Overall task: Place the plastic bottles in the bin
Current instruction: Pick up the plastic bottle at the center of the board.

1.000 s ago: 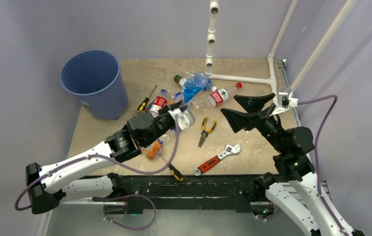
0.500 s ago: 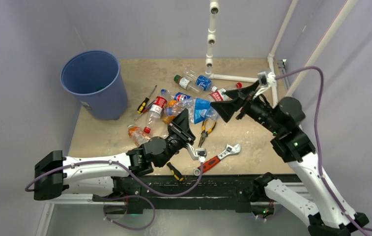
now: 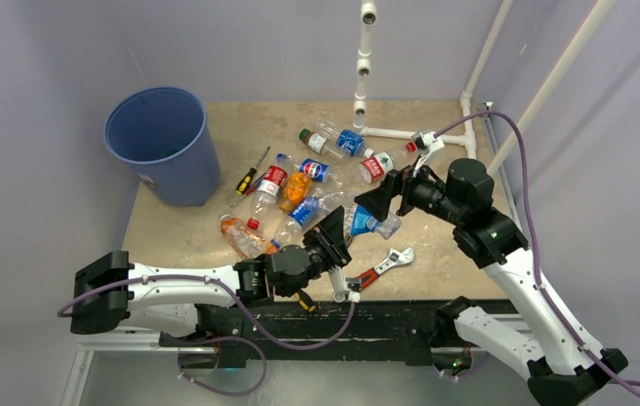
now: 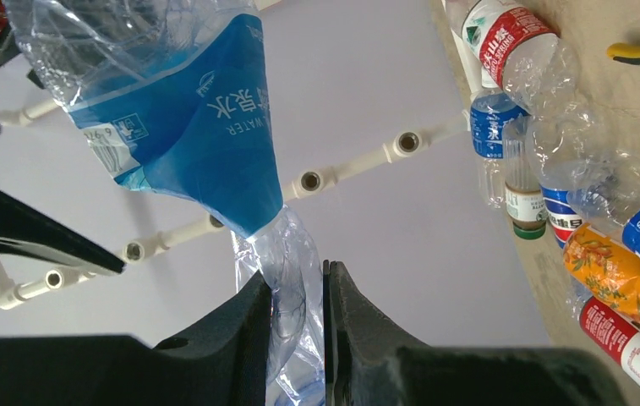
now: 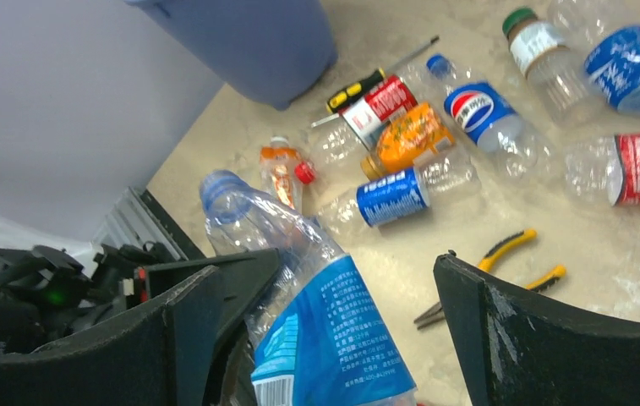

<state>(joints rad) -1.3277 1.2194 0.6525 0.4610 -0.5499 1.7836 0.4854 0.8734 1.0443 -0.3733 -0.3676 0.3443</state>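
Note:
My left gripper [image 3: 338, 238] [image 4: 297, 283] is shut on the crumpled lower end of a crushed clear plastic bottle [image 3: 363, 222] [image 4: 198, 127] [image 5: 341, 338] with a blue label, held above the table. The right gripper [image 3: 377, 201] [image 5: 333, 304] is open, one finger on each side of that bottle without touching it. Several other plastic bottles lie across the middle of the table, among them an orange one [image 3: 296, 190] [image 5: 405, 135], a red-labelled one [image 3: 272, 179] and a blue-labelled one [image 3: 303, 211] [image 5: 392, 196]. The blue bin [image 3: 164, 144] [image 5: 248, 34] stands at the far left.
A red-handled wrench [image 3: 380, 269] lies near the front edge, and yellow-handled pliers [image 5: 502, 262] lie under the held bottle. One screwdriver [image 3: 250, 173] lies beside the bin, another [image 3: 302, 298] at the front edge. A white pipe frame [image 3: 409, 134] runs along the far right.
The left arm drew back toward the near edge, carrying the blue-labelled bottle. The right arm swung left and down until its open jaws straddle that bottle.

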